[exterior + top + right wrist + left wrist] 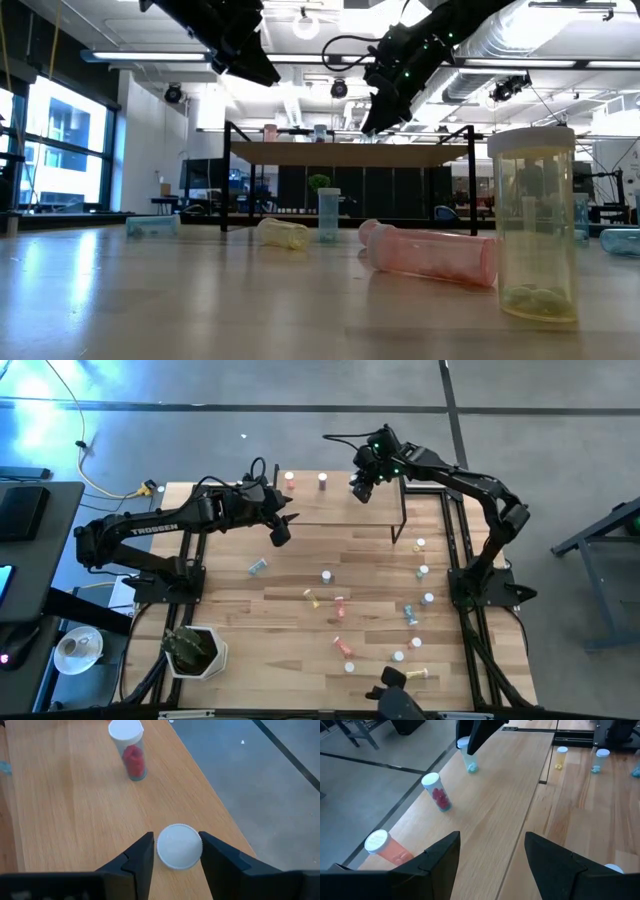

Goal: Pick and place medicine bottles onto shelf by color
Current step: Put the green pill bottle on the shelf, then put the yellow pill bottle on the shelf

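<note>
The shelf [340, 510] stands at the table's far side. On it are a pink bottle [385, 847], a bottle with red contents [131, 755] and a light blue bottle [467, 755] with a white cap [180, 846], all upright on their bases. My right gripper [176, 854] is over the blue bottle, a finger on each side of its cap and slightly parted. My left gripper [492, 855] hangs open above the shelf's left part [283, 530], with nothing between its fingers. My right gripper comes slanting down from above, its two fingers flanking the blue bottle's white cap [165, 847]. A sliver of shelf shows between one finger [145, 857] and the cap. Whether the other finger [210, 855] touches the rim I cannot tell. The bottle stands upright on the shelf.
Several bottles lie or stand on the tabletop in front of the shelf: a blue one [258, 566], a yellow one [312, 598], pink ones [341, 605], and a row near the right edge [424, 571]. A white plant pot [195, 650] sits at the near left.
</note>
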`<state>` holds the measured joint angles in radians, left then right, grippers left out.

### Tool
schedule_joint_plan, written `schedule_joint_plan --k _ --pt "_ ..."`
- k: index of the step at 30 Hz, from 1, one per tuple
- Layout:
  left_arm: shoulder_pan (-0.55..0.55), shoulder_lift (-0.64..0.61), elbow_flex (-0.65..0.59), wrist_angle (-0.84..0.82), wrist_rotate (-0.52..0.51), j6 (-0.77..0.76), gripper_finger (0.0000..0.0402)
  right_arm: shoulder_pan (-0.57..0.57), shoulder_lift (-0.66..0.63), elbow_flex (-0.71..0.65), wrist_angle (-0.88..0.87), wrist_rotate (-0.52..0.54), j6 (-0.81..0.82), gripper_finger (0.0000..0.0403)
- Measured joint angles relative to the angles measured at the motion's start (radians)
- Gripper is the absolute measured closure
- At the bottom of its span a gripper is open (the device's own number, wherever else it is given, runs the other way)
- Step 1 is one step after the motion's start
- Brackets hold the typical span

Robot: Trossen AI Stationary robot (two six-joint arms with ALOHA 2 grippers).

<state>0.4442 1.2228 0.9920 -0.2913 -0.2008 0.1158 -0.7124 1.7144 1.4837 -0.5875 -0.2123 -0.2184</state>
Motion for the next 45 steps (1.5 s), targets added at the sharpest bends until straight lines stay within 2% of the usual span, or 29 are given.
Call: schedule_joint_plan --k 12,22,34,45 --pt "0.000 0.000 0.000 0.000 0.000 0.000 0.0188 0.000 0.000 0.000 0.012 0.001 -0.011 0.0215" --pt "0.000 0.000 0.000 0.000 0.000 0.000 0.0188 0.000 -0.020 0.059 -0.026 -0.002 -0.018 0.0212" --pt "0.000 0.000 0.000 -0.005 0.000 0.000 0.0188 0.009 -0.022 0.197 -0.240 -0.005 -0.025 0.0212" --pt "0.000 0.000 0.000 -0.006 0.000 -0.009 0.0188 0.068 -0.122 0.203 -0.408 -0.017 -0.051 0.0212"
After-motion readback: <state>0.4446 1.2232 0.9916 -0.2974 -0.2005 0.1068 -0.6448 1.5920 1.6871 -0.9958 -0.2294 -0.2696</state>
